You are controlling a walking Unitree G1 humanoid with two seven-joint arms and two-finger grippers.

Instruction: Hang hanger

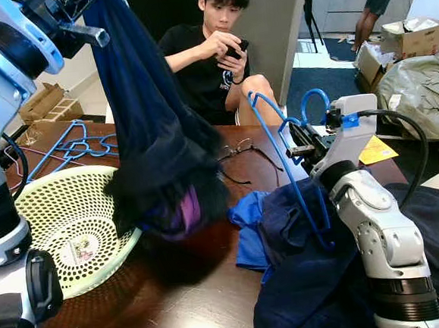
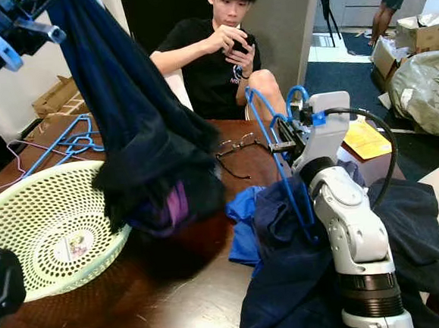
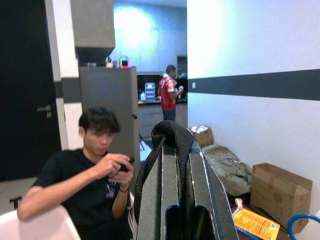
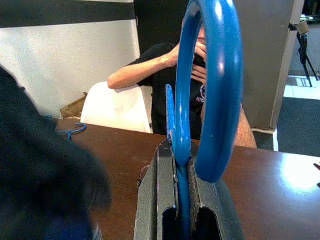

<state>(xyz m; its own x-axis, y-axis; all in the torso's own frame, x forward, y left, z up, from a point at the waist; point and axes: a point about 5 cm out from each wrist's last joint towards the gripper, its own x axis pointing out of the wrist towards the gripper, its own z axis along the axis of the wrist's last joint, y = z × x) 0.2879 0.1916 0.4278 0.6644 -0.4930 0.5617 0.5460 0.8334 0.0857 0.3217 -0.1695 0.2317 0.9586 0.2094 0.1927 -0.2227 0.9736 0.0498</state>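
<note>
My right gripper (image 1: pixel 300 139) is shut on a blue plastic hanger (image 1: pixel 279 152) near its hook (image 4: pixel 212 85), above the right half of the brown table (image 1: pixel 177 304). The hanger's lower part runs down in front of a dark navy garment (image 1: pixel 305 279) heaped on the table. High at the upper left, my left gripper (image 1: pixel 78 8) is shut on another dark navy garment (image 1: pixel 152 131), which hangs down over the table with purple cloth showing at its bottom. In the left wrist view the fingers (image 3: pixel 200 190) pinch a dark fabric edge (image 3: pixel 170 135).
A pale green mesh basket (image 1: pixel 64 222) stands at the left. Spare blue hangers (image 1: pixel 73 145) lie behind it. A bright blue cloth (image 1: pixel 247 230) and eyeglasses (image 1: pixel 237 151) lie mid-table. A person (image 1: pixel 210 51) sits across holding a phone. Boxes and bags stand at back right.
</note>
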